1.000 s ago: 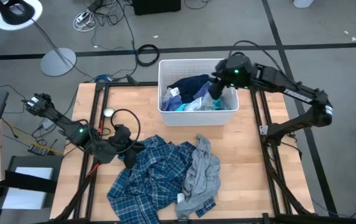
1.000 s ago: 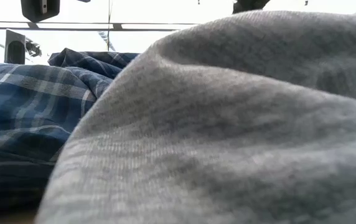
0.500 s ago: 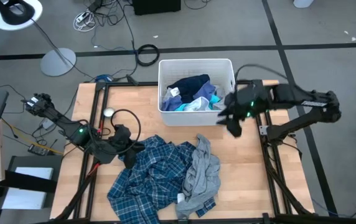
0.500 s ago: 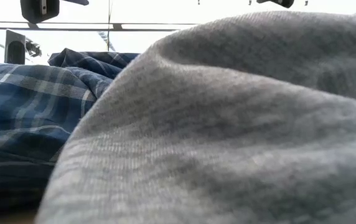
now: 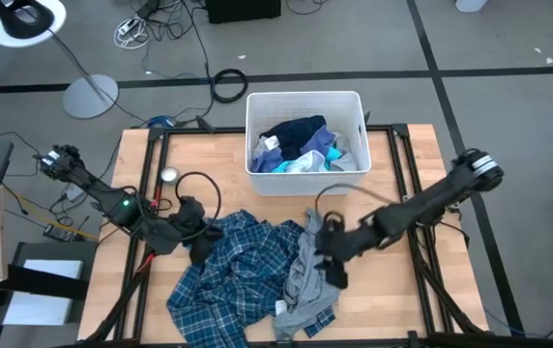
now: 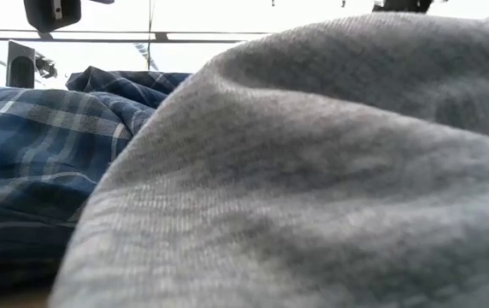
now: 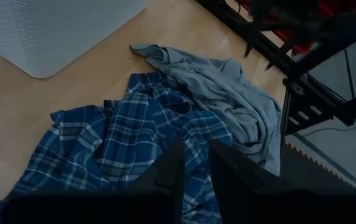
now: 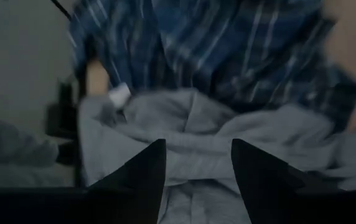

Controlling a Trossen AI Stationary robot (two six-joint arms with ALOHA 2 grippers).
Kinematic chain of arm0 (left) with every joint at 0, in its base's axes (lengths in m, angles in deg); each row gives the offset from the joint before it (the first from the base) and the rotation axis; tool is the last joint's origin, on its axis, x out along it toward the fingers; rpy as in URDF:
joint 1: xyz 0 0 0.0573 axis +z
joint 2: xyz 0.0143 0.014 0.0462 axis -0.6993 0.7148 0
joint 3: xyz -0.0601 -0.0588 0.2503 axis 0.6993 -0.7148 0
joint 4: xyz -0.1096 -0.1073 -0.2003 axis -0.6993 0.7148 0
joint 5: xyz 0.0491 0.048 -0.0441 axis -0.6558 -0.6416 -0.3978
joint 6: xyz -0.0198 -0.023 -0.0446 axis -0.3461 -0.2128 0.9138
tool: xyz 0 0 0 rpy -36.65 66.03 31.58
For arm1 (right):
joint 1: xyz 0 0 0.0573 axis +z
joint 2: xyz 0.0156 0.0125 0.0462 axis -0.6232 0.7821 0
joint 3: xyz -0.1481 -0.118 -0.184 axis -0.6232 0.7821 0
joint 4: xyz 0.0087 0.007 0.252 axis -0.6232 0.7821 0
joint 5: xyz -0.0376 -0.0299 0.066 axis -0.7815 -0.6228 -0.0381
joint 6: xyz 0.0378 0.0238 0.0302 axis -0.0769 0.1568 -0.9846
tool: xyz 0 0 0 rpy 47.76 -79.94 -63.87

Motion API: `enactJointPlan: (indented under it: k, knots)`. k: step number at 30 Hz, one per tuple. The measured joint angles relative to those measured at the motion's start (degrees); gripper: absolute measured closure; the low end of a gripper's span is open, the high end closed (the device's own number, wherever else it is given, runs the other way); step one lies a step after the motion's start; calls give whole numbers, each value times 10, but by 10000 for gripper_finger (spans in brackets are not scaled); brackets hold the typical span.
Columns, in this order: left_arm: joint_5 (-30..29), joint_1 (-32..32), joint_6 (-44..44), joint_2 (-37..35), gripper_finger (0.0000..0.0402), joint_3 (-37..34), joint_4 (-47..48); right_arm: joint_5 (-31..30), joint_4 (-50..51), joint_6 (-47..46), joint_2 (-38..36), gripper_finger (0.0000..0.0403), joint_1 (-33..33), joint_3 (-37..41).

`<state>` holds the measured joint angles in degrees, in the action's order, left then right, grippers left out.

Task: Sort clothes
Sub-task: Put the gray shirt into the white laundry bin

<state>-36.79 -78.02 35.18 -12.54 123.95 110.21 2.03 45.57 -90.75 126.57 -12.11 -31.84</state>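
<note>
R gripper (image 5: 333, 259) is stretched low across the table (image 5: 412, 290), positioned over the grey garment (image 5: 310, 266) at the front-centre. In the R wrist view its fingers (image 8: 142, 177) are seen spread apart, nothing between them, grey fabric directly ahead and the plaid shirt (image 8: 228, 50) beyond. Contact w/ the cloth can't be told.

L gripper (image 5: 199, 237) is parked at the left edge of the plaid shirt (image 5: 233, 271), near the table's left side. In the L wrist view its fingers (image 7: 172, 171) are seen nearly closed w/ only a narrow slit between, nothing visibly gripped; plaid fabric lies just ahead of the tips.

Clothes location:
- Plaid shirt crumpled on the table front-centre, left of and partly under the grey garment; the two are touching.
- Grey garment laid as a long strip running front-to-back, its far end near the white bin (image 5: 354, 106).
- Dark navy garment (image 5: 296, 130) is in the bin's far half, w/ turquoise (image 5: 281, 164) and blue-grey striped pieces (image 5: 323, 147) bunched at the bin's near side.

Low view is filled by grey fabric (image 6: 313, 171) right at the lens, plaid (image 6: 39, 145) seen at left.
</note>
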Motion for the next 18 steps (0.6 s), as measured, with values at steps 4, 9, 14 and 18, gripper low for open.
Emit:
enactJointPlan:
  k: [4, 9, 14, 18]
  knots:
    - [16, 0, -1, 0, 326, 0, 0, 0, -34, 0, 85, 222, 16, 5]
    - [45, -1, 0, 0, 326, 0, 0, 0, -78, 2, 184, 227, 15, 5]
    - [72, -1, 0, 0, 326, 0, 0, 21, -85, -52, 217, 342, 4, 3]
    - [76, -1, 0, 0, 326, 0, 3, 14, -51, -64, 177, 385, 0, -10]
